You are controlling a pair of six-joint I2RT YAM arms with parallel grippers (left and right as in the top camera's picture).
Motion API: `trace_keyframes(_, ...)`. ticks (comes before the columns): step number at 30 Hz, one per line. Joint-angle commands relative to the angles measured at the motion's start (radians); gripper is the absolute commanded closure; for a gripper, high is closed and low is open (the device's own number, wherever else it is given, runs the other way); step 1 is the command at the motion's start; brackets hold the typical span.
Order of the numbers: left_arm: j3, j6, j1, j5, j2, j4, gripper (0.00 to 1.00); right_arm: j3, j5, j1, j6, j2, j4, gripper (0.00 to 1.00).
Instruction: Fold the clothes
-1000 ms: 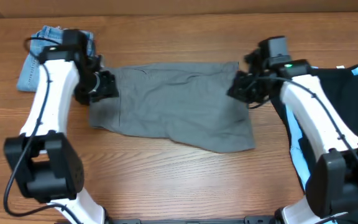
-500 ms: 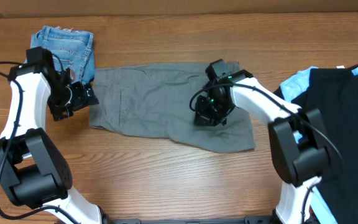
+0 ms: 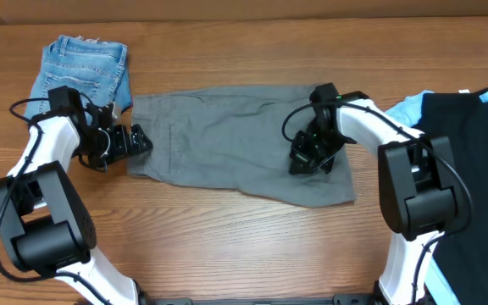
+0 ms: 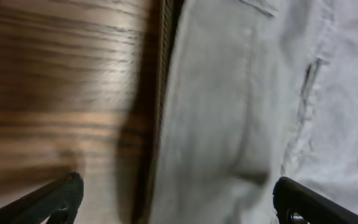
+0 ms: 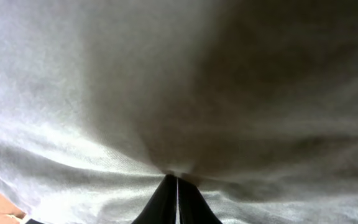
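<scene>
Overhead: grey shorts [image 3: 227,144] lie spread flat mid-table [image 3: 227,254], long side running left to right, roughly centred between the left and right edges. The left gripper [image 3: 134,141] sits at the shorts' left edge, low to the wood; how far it is open can't be told from up here. The right gripper [image 3: 306,161] is down on the right part of the shorts, inside the cloth outline and near its right end; its opening is also hidden by the arm body. Denim shorts [image 3: 83,68] lie folded at the far left corner, apart from the grey cloth. A black garment [image 3: 473,152] with light-blue fabric showing covers the right edge of the table. Left wrist: this fills in the opening. The left gripper [image 4: 176,193] is spread wide, fingertips [image 4: 58,198] at each lower corner of the view, one over bare wood and one over grey cloth, straddling the shorts' edge with nothing held. A seam [image 4: 300,124] with a short dark slit runs down the cloth. Right wrist: the right gripper [image 5: 177,198] is closed, tips pressed together and pushing down on the grey fabric, which puckers into folds converging on the tips. Cloth fills the view apart from a sliver of wood at the lower left corner.
</scene>
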Motion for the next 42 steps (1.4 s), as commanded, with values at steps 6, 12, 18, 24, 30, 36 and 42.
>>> trace_keyframes(6,-0.008,0.043,0.002,0.164,0.198,0.109,0.02,-0.009,0.174,-0.032,-0.040,0.007,0.007,0.92)
trace_keyframes(12,-0.008,0.061,-0.036,0.158,0.241,0.105,0.22,-0.009,0.171,-0.031,-0.039,0.007,0.013,0.91)
trace_keyframes(18,-0.008,0.022,-0.076,0.072,0.240,0.078,0.32,-0.009,0.171,-0.031,-0.039,0.007,0.020,0.91)
trace_keyframes(24,-0.008,0.014,-0.113,0.072,0.240,0.077,0.65,-0.009,0.170,-0.031,-0.039,0.007,0.023,0.91)
trace_keyframes(30,0.008,-0.026,-0.106,0.071,0.229,0.034,0.96,-0.009,0.126,-0.031,-0.039,0.007,0.019,0.92)
trace_keyframes(36,0.140,-0.035,-0.059,-0.074,0.143,-0.164,0.96,0.000,0.084,-0.031,-0.048,-0.032,0.014,0.94)
trace_keyframes(42,0.400,-0.045,-0.052,-0.240,0.005,-0.404,0.96,0.024,0.084,-0.031,-0.116,-0.195,0.013,0.92)
